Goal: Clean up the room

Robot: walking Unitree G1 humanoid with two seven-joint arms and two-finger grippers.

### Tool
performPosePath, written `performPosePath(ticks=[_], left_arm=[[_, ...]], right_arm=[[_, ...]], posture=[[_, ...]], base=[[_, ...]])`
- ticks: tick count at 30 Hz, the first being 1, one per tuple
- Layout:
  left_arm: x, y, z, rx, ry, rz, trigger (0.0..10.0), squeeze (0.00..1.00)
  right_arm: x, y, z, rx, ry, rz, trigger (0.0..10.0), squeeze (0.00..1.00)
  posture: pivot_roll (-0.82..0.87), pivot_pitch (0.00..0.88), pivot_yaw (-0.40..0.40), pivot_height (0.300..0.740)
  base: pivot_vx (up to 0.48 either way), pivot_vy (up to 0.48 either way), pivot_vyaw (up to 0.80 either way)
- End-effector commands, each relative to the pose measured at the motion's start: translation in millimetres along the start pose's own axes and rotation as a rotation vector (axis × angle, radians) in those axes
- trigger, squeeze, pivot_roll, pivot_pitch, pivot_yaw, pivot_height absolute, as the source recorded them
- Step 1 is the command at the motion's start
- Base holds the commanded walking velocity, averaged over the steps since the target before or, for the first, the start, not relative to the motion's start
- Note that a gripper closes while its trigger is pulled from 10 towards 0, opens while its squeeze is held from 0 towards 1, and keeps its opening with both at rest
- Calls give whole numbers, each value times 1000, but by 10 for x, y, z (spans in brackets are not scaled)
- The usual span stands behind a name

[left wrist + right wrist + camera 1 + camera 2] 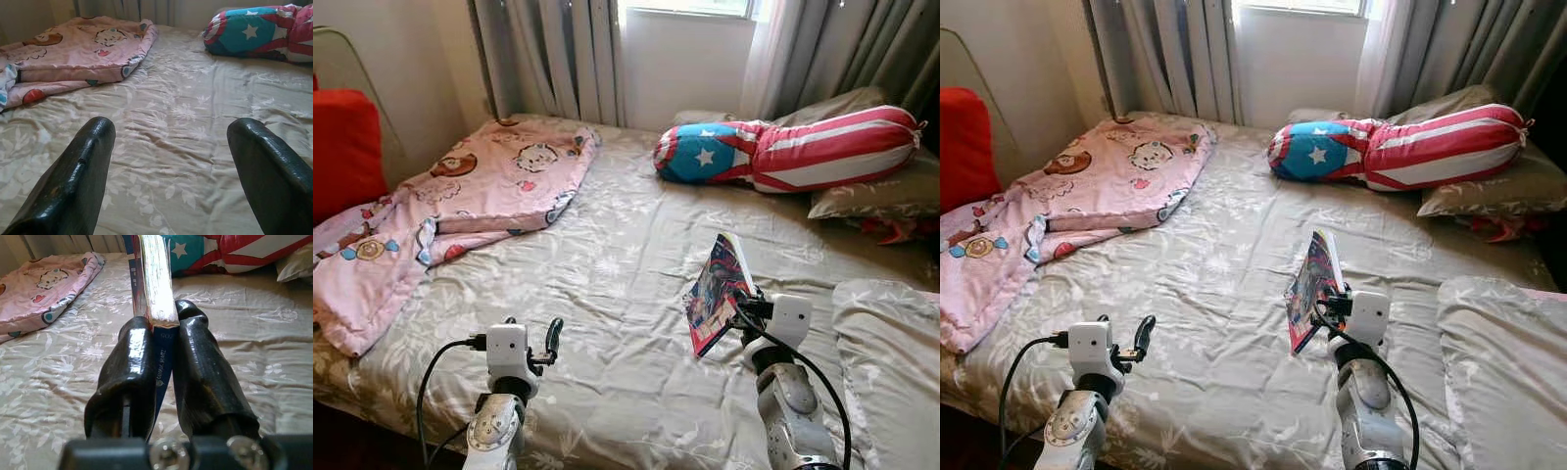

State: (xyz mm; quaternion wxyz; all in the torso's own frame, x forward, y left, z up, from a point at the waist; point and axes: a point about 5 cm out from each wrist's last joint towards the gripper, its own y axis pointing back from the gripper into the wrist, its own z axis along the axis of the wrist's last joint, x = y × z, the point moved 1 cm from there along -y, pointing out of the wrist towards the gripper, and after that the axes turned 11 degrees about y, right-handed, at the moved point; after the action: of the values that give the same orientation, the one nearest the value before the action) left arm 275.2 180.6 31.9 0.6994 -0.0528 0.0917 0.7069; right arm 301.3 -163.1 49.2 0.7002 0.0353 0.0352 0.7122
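I see the book [717,292] standing upright, pinched in my right end effector [159,357] above the bed [607,294], well short of the star-and-stripe bolster [793,149]. My left end effector [171,171] hangs released over the sheet, the pink blanket [460,196] beyond it.

The book [152,289] spine reads something like "Gloria Starz" faintly, with digits like "200" above.

Blanket [460,196] lies on bed [607,274] left; bolster [793,152] far right; pillows [881,191] behind it.
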Motion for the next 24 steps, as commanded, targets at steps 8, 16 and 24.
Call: performPosePath(ticks=[8, 16, 24], left_arm=[[-34, -3, -8, 15, -14, -12, 10000, 0], [-30, 5, -17, 19, -13, -12, 10000, 0], [-33, 3, -19, 19, -10, -16, 10000, 0]], right_arm=[[5, -30, 114, -57, 7, 5, 10000, 0], [9, -27, 102, -51, 7, 6, 10000, 0], [11, -23, 86, -42, 12, 3, 10000, 0]], posture=[[24, 0, -41, 665], [26, 0, -42, 665], [26, 0, -41, 665]], base=[[0, 0, 0], [0, 0, 0], [0, 0, 0]])
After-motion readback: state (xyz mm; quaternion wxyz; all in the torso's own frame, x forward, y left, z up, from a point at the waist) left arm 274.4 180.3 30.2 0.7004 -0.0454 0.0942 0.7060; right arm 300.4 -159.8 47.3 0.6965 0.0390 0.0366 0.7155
